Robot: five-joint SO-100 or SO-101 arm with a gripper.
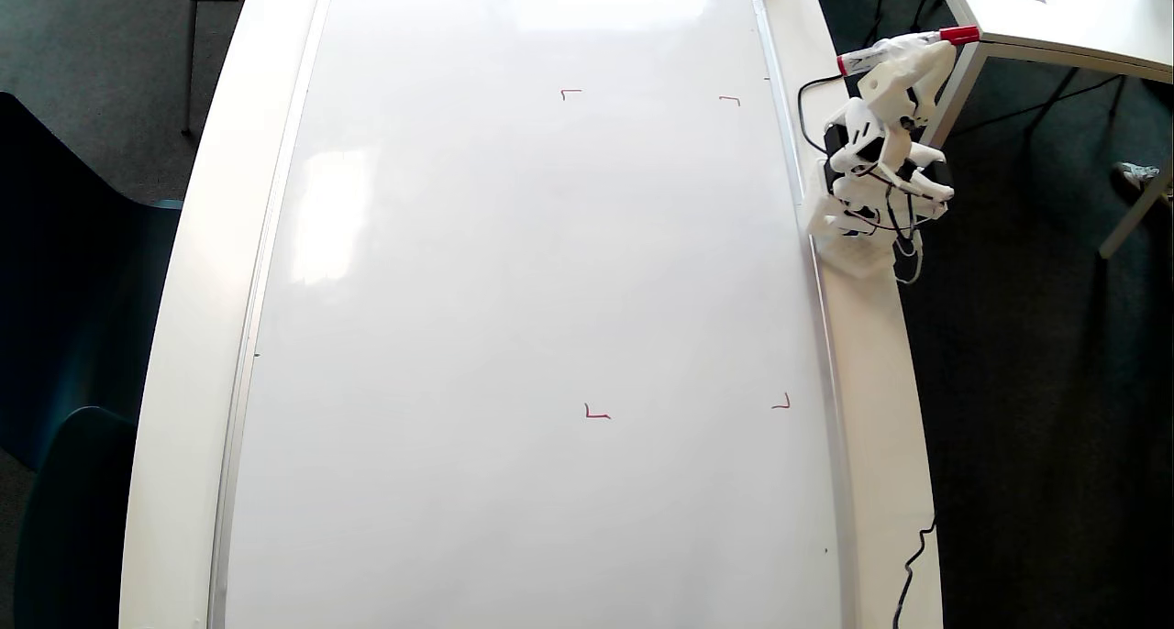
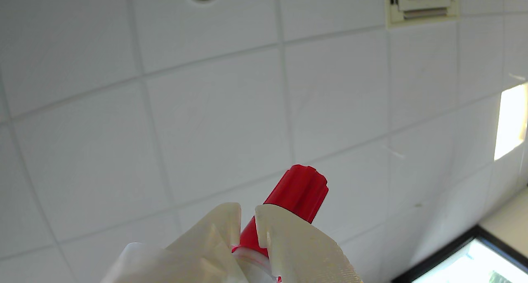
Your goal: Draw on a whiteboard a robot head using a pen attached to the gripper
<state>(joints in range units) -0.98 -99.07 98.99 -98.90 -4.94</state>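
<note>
1. Fingers (image 2: 247, 217) of the gripper (image 2: 247, 233) fill the bottom of the wrist view, closed tight around the pen (image 2: 299, 190), whose red cap pokes out toward the ceiling tiles.
2. Seen from overhead, the gripper (image 1: 922, 47) sits folded back above the arm's base at the right edge of the bench (image 1: 867, 381), with the pen (image 1: 908, 47) lying roughly level and pointing away from the whiteboard (image 1: 459, 290).
3. That board covers most of the bench and is blank except for four small red corner marks (image 1: 597, 413) that frame a patch on its right half. No robot head has been drawn yet.
4. The cap appears to be on the end that sticks out, and I cannot tell whether a writing tip is exposed at the other end; that is worth checking before any stroke.
5. To start well, I would swing the arm out over the framed patch, tilt the pen down close to upright, and lower slowly until it just touches.
6. Light, even pressure matters: the surface is glossy, so pressing hard could make the tip skid or shift the pen in the fingers.
7. Keep the outline inside the four marks.
</note>
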